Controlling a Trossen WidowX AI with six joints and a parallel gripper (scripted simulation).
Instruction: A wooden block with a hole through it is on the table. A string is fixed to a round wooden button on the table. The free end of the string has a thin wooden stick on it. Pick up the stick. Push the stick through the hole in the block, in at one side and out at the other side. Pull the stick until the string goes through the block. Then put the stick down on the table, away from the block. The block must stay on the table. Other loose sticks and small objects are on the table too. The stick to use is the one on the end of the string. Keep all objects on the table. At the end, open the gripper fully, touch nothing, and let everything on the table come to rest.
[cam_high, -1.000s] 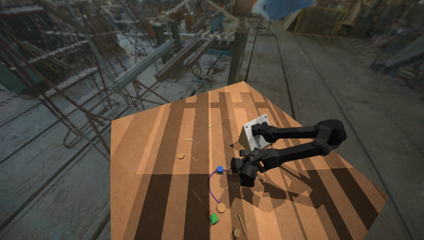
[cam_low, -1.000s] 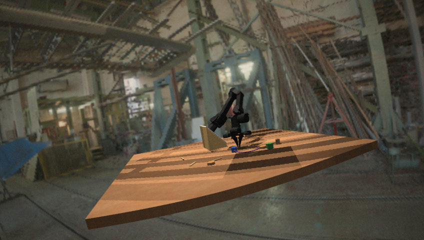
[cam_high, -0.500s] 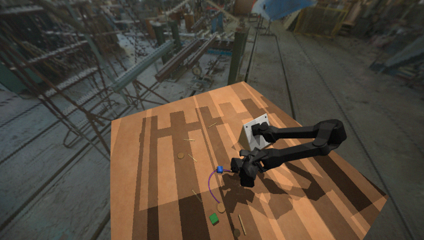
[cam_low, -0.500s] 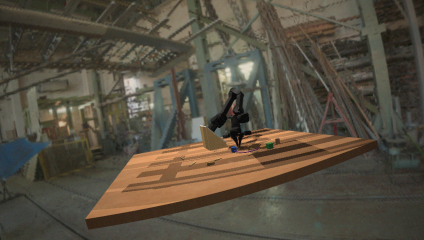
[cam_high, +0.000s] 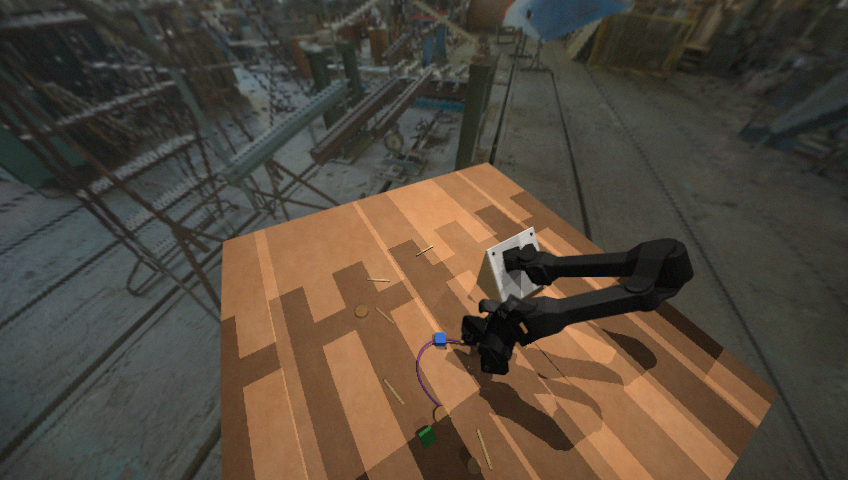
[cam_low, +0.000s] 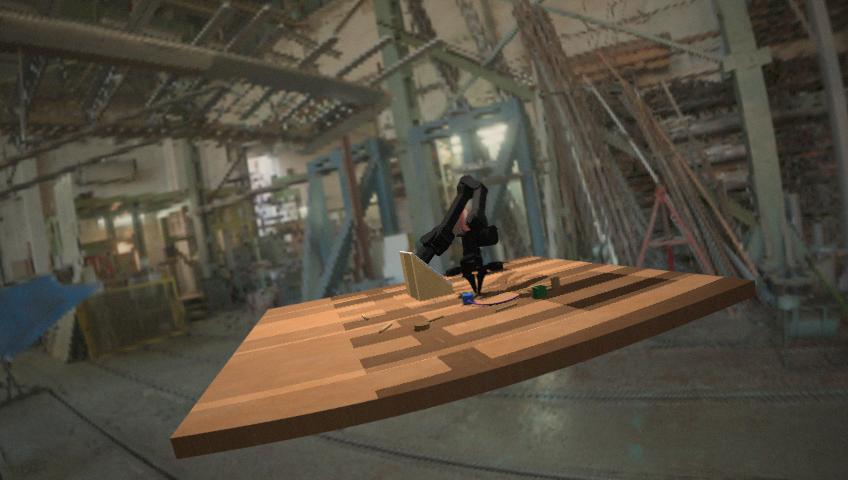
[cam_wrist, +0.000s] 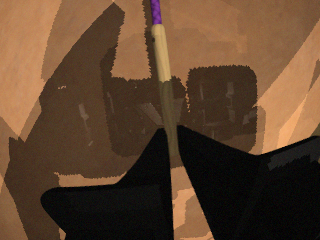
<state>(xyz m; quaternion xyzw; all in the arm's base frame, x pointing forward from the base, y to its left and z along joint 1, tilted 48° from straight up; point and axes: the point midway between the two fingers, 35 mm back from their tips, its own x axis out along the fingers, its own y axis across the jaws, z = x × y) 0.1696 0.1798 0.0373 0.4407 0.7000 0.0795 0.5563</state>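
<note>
My gripper (cam_high: 464, 340) (cam_low: 477, 292) (cam_wrist: 170, 134) points down, low over the table, shut on the thin wooden stick (cam_wrist: 161, 55) near the stick's end away from the string. The purple string (cam_high: 417, 364) (cam_wrist: 156, 12) leaves the stick's other end, passes the blue cube and curves to the round wooden button (cam_high: 440, 412). How high the stick is cannot be told. I cannot surely make out the block with the hole; a small brown upright piece (cam_high: 473, 465) (cam_low: 555, 282) shows no clear hole.
The blue cube (cam_high: 439, 339) (cam_low: 467, 298) is close to my fingertips. A green cube (cam_high: 426, 437) (cam_low: 539, 291) is near the button. Loose sticks (cam_high: 393, 391) (cam_high: 484, 449) and another disc (cam_high: 361, 311) lie around. The arm's wedge mount (cam_high: 492, 279) (cam_low: 423, 279) stands behind my gripper.
</note>
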